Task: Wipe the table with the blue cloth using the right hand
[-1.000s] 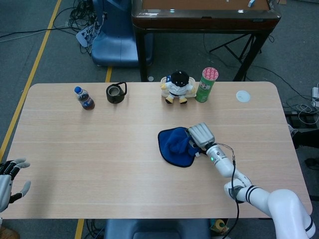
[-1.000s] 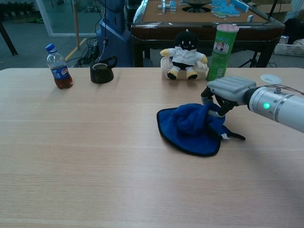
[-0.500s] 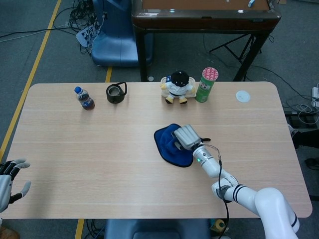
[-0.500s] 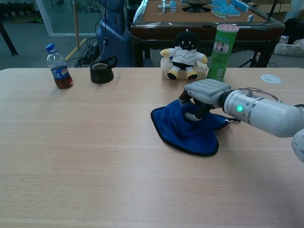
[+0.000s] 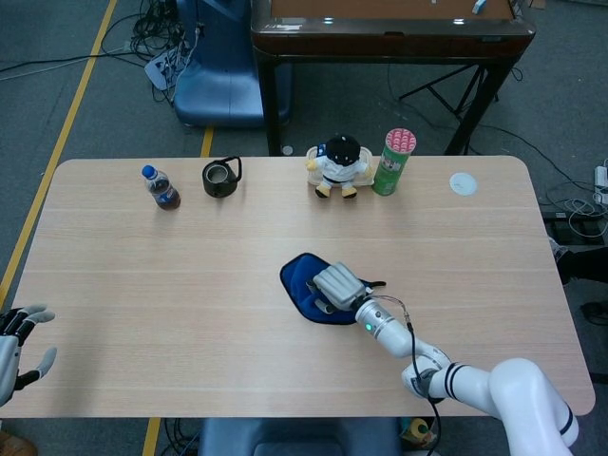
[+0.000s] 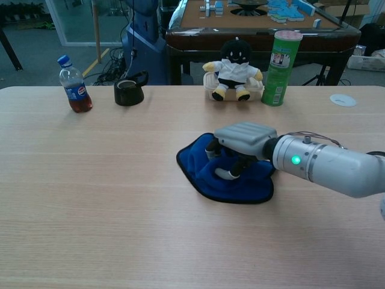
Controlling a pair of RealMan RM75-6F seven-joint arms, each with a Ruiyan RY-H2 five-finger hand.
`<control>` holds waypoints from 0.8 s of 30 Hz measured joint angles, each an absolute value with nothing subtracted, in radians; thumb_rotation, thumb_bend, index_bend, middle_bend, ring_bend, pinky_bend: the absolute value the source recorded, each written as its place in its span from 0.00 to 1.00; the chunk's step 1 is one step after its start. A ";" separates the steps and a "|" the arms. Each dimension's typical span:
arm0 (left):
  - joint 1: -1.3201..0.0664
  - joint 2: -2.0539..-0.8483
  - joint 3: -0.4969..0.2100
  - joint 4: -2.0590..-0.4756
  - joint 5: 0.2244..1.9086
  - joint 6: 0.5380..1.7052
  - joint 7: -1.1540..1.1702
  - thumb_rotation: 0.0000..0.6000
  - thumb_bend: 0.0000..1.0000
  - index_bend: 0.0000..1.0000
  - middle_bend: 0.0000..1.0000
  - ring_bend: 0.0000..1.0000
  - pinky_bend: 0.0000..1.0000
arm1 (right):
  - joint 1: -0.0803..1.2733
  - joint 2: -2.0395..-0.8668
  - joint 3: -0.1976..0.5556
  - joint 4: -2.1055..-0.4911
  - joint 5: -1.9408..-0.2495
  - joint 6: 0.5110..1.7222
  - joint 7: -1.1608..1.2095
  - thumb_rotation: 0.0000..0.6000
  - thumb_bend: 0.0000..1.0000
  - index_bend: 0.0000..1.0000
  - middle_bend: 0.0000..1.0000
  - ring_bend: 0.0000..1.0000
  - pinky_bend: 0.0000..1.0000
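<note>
Our right hand [image 6: 240,143] rests palm-down on the blue cloth [image 6: 207,174], fingers curled into its folds and holding it near the middle of the bench [image 6: 90,198]. To wipe well, we judge we should keep even downward pressure and sweep in long strokes, staying clear of the bottle [image 6: 74,85] and the plush toy [image 6: 234,69]. Our left hand [image 5: 17,344], fingers spread and empty, is cut off at the frame edge; the right fingertips are buried in cloth.
</note>
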State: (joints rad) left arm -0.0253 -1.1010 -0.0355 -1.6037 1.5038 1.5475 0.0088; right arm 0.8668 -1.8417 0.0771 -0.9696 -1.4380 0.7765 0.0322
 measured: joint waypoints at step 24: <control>-0.040 -1.102 -0.036 -1.623 1.518 1.536 0.035 1.00 0.29 0.32 0.24 0.19 0.17 | 0.725 -1.450 -0.071 -1.424 -1.647 1.055 0.196 1.00 0.60 0.71 0.57 0.58 0.82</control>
